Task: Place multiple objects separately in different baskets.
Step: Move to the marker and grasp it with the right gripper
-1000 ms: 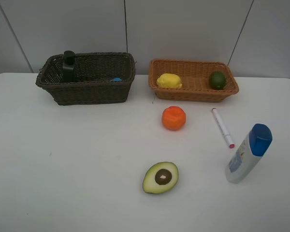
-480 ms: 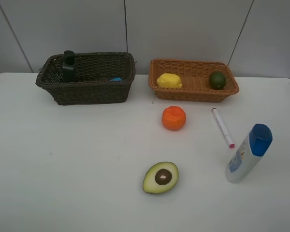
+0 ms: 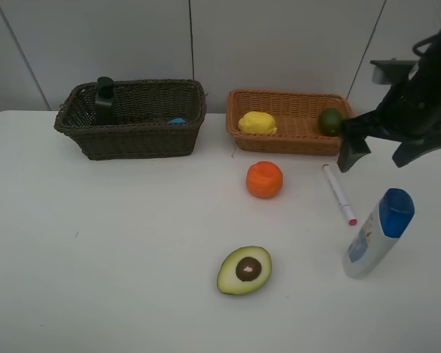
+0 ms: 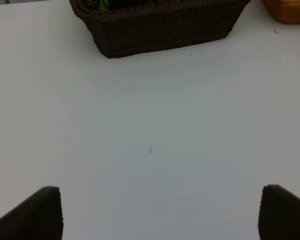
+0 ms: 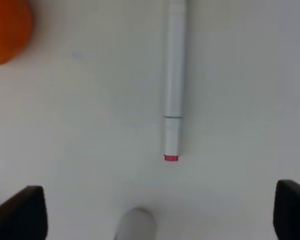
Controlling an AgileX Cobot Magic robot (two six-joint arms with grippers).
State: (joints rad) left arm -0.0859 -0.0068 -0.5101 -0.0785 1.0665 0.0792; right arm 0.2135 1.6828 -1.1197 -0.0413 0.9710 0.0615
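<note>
The white pink-tipped pen [image 3: 338,193] lies on the table, and my right gripper [image 3: 378,156] hovers open just above and behind it. In the right wrist view the pen [image 5: 174,80] lies between the wide-apart fingertips [image 5: 20,215], with the orange [image 5: 5,30] at the edge. The orange [image 3: 264,179], the halved avocado [image 3: 244,270] and the white blue-capped bottle [image 3: 377,234] rest on the table. A lemon [image 3: 257,123] and a lime [image 3: 330,121] lie in the light basket [image 3: 294,142]. The dark basket [image 3: 132,141] holds the pump bottle [image 3: 104,101]. My left gripper [image 4: 160,220] is open over bare table, facing the dark basket [image 4: 160,25].
Something small and blue [image 3: 176,120] shows inside the dark basket. A corner of the light basket [image 4: 290,10] appears in the left wrist view. The white table [image 3: 95,243] ends at a grey panelled wall behind the baskets.
My right arm has come into the exterior view from the right and now hangs above the pen. The objects have not moved.
</note>
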